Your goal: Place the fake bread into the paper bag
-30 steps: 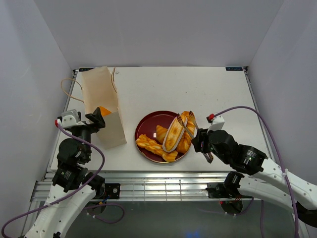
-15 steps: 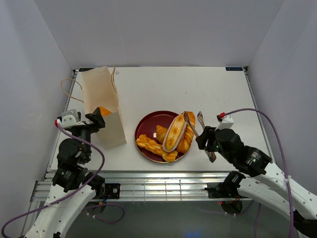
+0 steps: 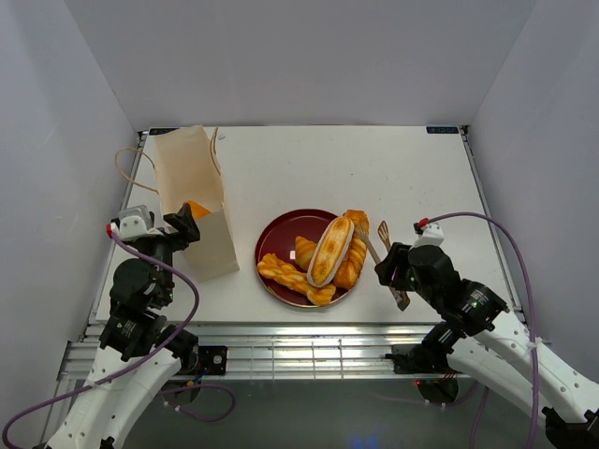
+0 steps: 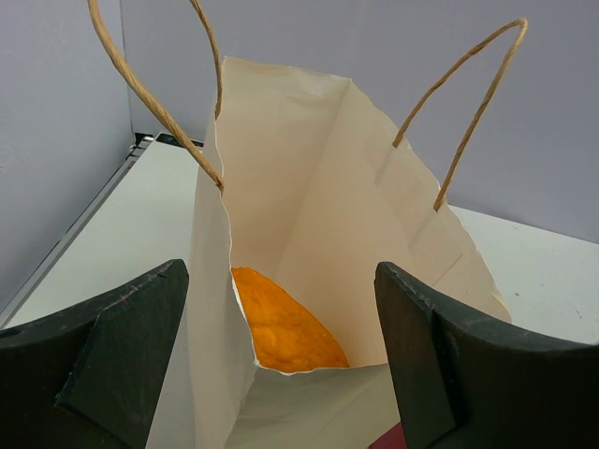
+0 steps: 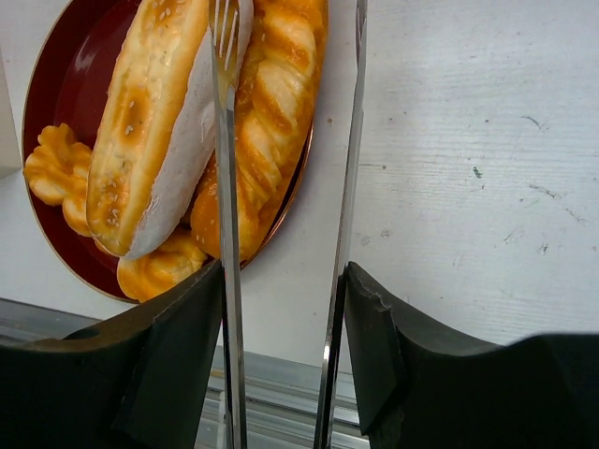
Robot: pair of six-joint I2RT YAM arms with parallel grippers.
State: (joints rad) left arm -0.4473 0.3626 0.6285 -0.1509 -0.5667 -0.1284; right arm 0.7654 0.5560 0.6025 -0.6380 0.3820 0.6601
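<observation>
The paper bag (image 3: 192,196) (image 4: 309,178) stands upright at about 9 o'clock on the white surface (image 3: 393,168), its mouth open and its string handles up. One orange piece of fake bread (image 3: 197,208) (image 4: 281,329) lies inside it. The left end effector (image 3: 182,224) (image 4: 281,271) sits at the bag's near edge with its jaws spread wide, one on each side of the mouth, gripping nothing.

The rest of the bread is heaped on a dark red plate (image 3: 270,238) (image 5: 65,103) near the middle of the surface. A cream-striped loaf (image 3: 329,251) (image 5: 150,122) lies on top, a second long loaf (image 3: 356,254) (image 5: 271,112) is under it toward 3 o'clock, and a braid (image 3: 295,274) lies along the 7 o'clock rim.

At 3 o'clock of the plate, the right end effector (image 3: 393,273) (image 5: 285,281) is clamped on a pair of metal tongs (image 3: 384,236) (image 5: 226,187). The tongs stand parted. One arm reaches over the striped loaf and the other over bare surface just beside the plate. I cannot tell whether the tip touches the bread.
</observation>
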